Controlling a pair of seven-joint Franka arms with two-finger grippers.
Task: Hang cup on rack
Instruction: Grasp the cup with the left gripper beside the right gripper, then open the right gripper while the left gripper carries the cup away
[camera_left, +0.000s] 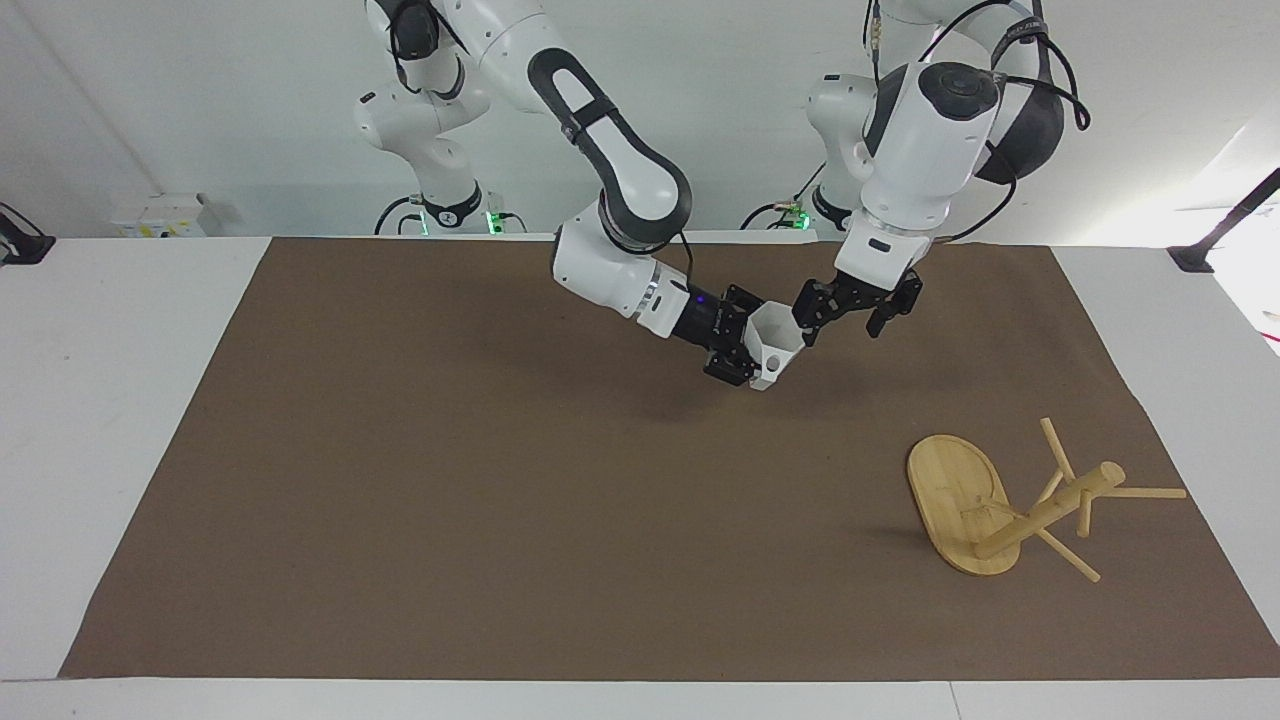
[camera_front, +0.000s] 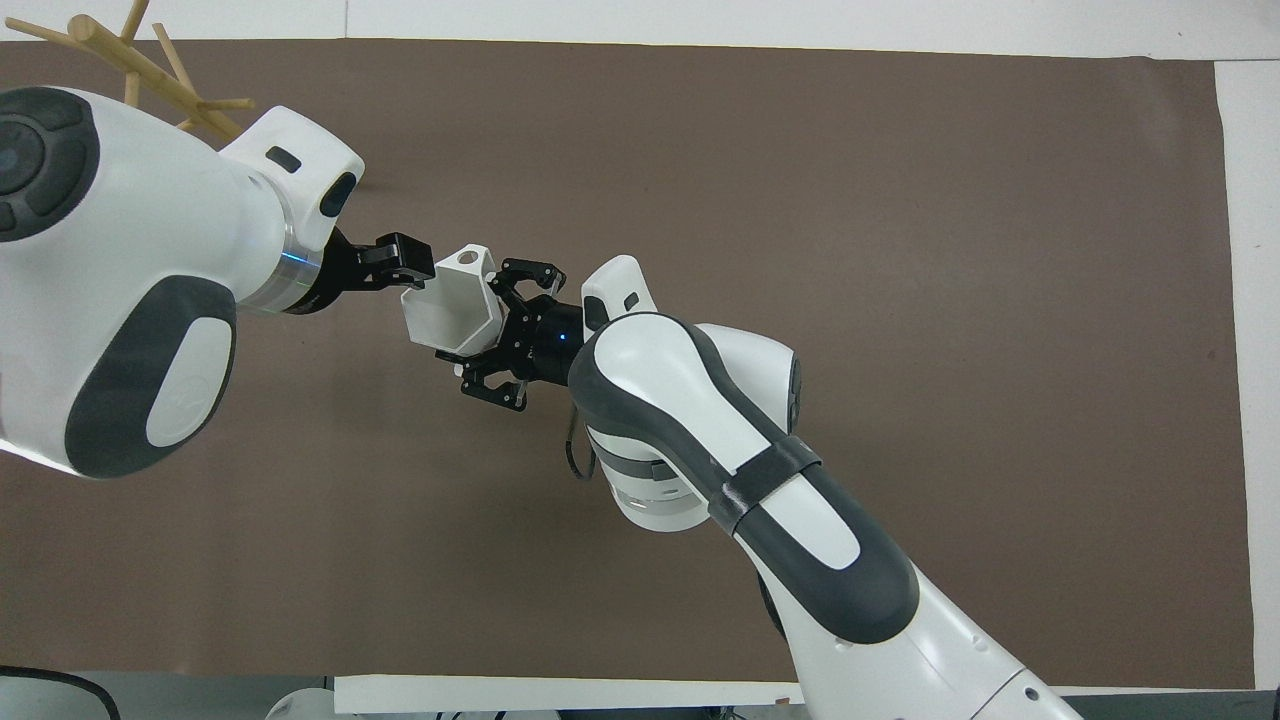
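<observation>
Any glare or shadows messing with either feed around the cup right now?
Facing view: bright glare only at the table's left-arm end, away from the cup; a soft shadow lies on the mat under the right hand. Overhead view: even light, no glare; the left arm hides the rack's base, and the left hand overlaps the cup's rim.

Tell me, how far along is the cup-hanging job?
Done: the cup is off the table, gripped by the right gripper. In hand: the open left gripper is at the cup's rim, apparently for a handover. Left: carrying it to the rack, which stands at the left arm's end, and hooking it on a peg.
</observation>
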